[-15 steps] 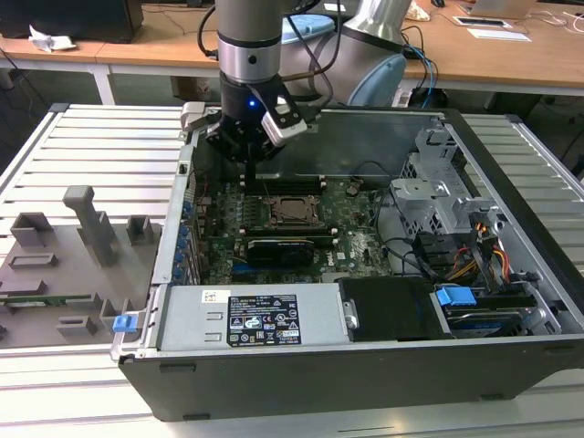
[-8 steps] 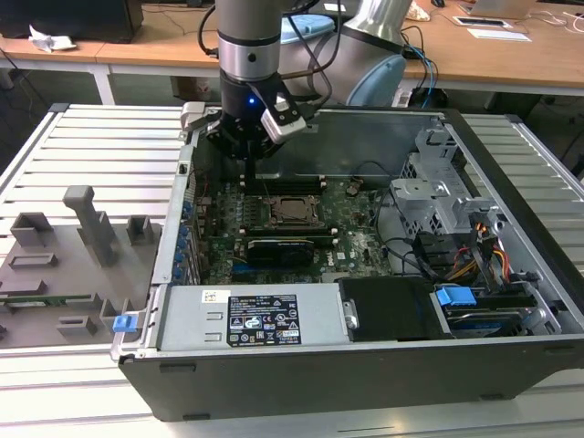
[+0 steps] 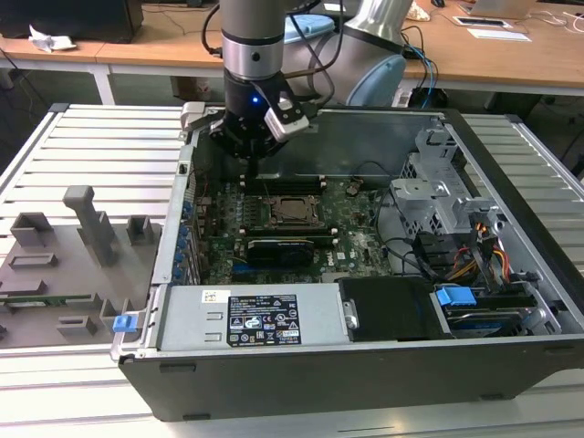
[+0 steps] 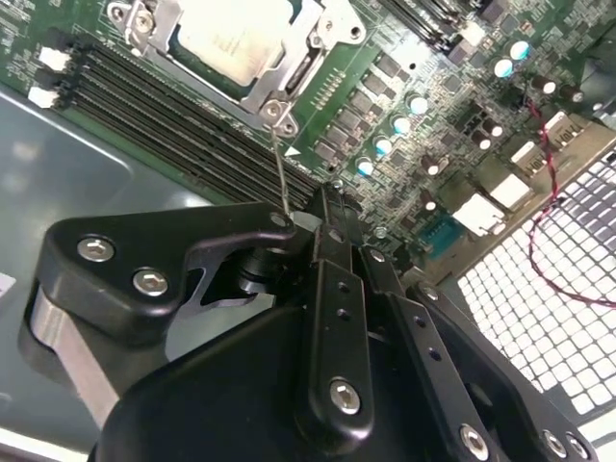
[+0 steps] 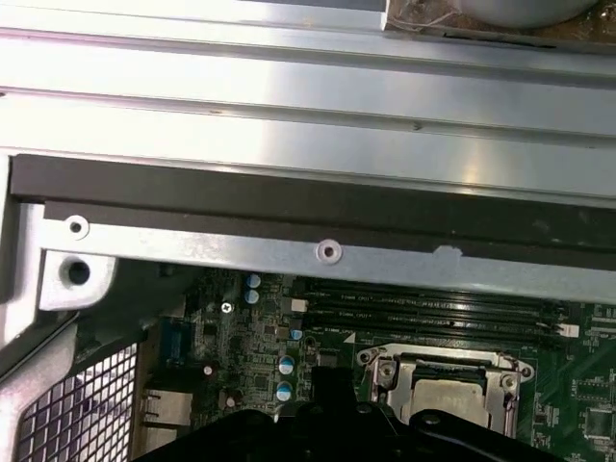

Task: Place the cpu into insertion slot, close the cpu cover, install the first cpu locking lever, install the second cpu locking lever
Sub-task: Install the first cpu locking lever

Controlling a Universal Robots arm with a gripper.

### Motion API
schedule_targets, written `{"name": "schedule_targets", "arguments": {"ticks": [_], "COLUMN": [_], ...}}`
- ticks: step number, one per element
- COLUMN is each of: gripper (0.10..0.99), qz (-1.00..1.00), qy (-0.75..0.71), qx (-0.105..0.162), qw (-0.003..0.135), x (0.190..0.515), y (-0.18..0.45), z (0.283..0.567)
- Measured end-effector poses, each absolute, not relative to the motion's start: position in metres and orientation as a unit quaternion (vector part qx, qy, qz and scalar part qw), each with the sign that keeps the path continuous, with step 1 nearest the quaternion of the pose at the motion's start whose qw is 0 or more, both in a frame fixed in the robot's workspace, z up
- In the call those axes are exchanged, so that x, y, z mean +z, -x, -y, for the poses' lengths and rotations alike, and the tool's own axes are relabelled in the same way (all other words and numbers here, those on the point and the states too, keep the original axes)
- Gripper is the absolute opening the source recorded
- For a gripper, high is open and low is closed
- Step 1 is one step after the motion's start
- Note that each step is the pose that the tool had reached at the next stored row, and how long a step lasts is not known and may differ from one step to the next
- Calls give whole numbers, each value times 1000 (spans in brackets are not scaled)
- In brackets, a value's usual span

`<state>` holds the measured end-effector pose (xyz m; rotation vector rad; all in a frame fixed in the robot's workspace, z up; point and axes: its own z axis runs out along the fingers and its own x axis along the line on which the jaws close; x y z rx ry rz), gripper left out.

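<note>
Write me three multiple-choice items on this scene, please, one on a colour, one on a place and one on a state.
1. What colour is the circuit board?
A. red
B. green
C. white

2. Where is the cpu?
A. loose on the circuit board, apart from the socket
B. propped on edge against the board
C. seated in the insertion slot

3. How does the cpu cover stand?
A. lowered flat around the cpu
B. swung upright, leaving the cpu bare
C. taken off and laid aside

Answers:
1 B, as the board is green in both wrist views.
2 C, as the silver chip lies flat within the socket.
3 A, as the metal frame lies flat and borders the chip, whose top shows through its window.
</note>
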<state>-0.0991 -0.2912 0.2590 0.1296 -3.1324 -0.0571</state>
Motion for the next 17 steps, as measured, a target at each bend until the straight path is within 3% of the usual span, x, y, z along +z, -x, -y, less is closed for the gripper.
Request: {"name": "schedule_targets", "arguments": {"ticks": [17], "gripper": [106], "qz": [999], "qy": [-41], "qx": [-18], "qw": [3], "x": [255], "y": [73], "z": [291]}}
